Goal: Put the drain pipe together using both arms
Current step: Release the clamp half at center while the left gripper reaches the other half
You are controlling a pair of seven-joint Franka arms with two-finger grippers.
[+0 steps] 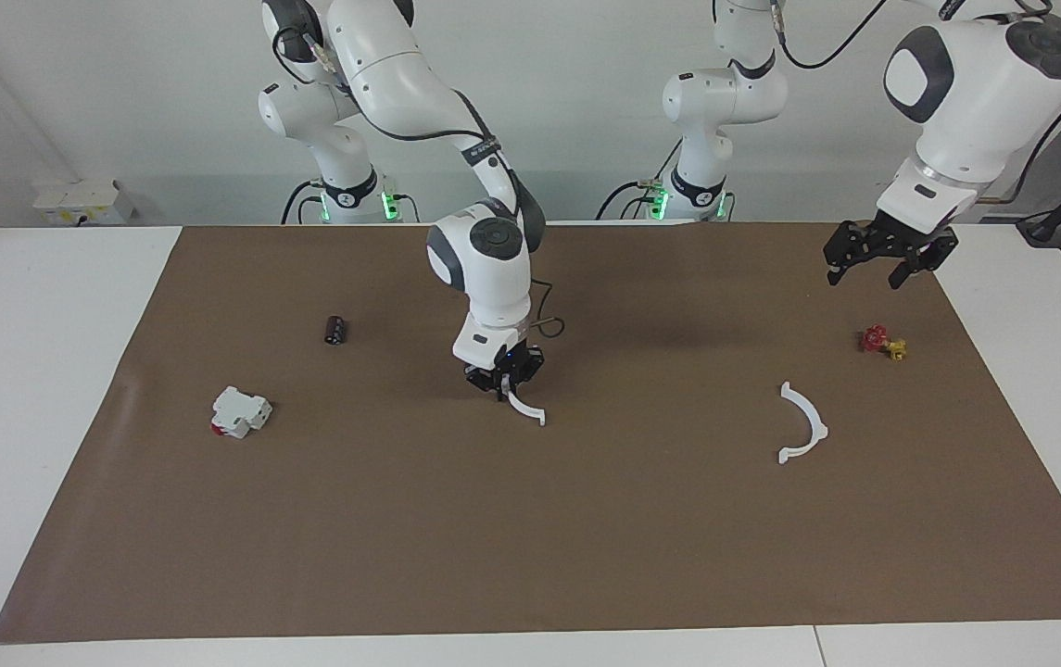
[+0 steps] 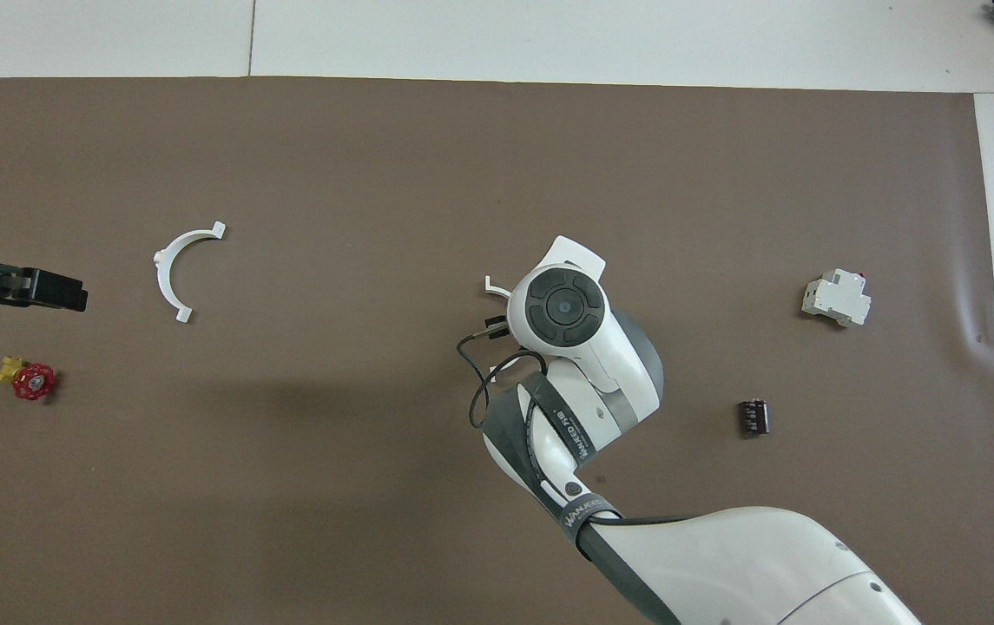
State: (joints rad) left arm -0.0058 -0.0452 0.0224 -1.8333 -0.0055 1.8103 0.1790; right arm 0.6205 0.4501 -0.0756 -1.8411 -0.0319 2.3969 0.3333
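My right gripper (image 1: 504,382) is shut on the middle of a white half-ring arc (image 1: 527,409), which hangs just above the middle of the brown mat. In the overhead view my wrist hides the gripper and only the arc's two ends show. The other half-ring arc (image 1: 803,424) lies flat on the mat toward the left arm's end; it also shows in the overhead view (image 2: 180,269). My left gripper (image 1: 884,269) is open and empty in the air over the mat's edge, above and beside the small red valve; it also shows in the overhead view (image 2: 36,291).
A small red-and-yellow valve (image 1: 882,343) lies near the lying arc, nearer to the robots. A blocky white-and-red part (image 1: 240,412) and a small black cylinder (image 1: 335,330) lie toward the right arm's end. The brown mat (image 1: 530,556) covers the table.
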